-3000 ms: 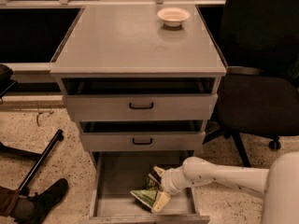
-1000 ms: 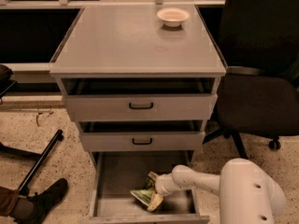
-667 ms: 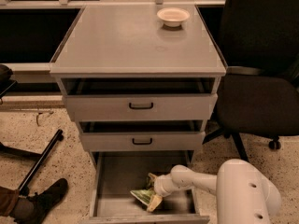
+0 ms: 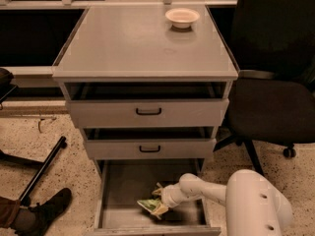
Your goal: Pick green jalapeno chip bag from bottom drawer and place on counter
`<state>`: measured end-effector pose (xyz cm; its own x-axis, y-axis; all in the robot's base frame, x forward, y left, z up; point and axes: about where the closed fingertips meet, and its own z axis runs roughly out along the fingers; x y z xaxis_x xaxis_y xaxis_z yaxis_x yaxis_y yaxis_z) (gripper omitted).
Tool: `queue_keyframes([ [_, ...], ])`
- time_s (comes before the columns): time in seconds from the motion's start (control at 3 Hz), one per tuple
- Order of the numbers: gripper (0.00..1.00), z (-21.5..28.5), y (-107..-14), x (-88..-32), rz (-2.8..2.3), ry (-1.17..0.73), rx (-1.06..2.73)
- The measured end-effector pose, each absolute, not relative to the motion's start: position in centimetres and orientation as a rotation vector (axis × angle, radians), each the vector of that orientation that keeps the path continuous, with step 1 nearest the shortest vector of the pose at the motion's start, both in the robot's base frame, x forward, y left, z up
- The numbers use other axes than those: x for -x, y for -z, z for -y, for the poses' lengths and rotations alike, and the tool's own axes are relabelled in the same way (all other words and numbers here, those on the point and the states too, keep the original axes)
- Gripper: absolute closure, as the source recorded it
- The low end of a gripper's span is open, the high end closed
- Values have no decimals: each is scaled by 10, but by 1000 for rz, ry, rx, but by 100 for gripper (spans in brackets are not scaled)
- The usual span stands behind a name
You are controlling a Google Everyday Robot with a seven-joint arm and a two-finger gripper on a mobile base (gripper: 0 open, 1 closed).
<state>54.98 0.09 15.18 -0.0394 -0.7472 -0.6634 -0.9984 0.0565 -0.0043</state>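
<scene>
A speckled floor is seen around a grey metal cabinet, with a dark office chair (image 4: 268, 104) at its right and a shoe (image 4: 47, 211) at the lower left. On the counter (image 4: 123, 45) only a white bowl (image 4: 182, 16) is seen, near the back right corner.

The bottom drawer (image 4: 123, 188) is pulled out, and the green jalapeno chip bag (image 4: 150, 205) lies on its floor, towards the front and near the middle. Compared with three seconds earlier, the bulky white link of the arm (image 4: 256, 203) has been swung into the lower right foreground, while the gripper (image 4: 163, 199) has been kept at the bag. Over the last second almost nothing is altered, and the bag is found in the same spot. From this it is judged that a hold is being settled and that the lift has not yet begun.

The bag's right part is covered by the gripper. Whether the bag is actually held cannot be told. The drawer's right side is partly hidden by the arm, its rear is lost in shadow under the middle drawer (image 4: 147, 149), and the arm's base is cut off by the frame.
</scene>
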Motion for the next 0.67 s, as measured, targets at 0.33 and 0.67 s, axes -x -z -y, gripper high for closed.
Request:
queue_keyframes([
  [0.33,65,-1,-152,-550,-1840,-656,1742],
  [0.67,88,-2,-161,-550,-1842,-643,1745],
])
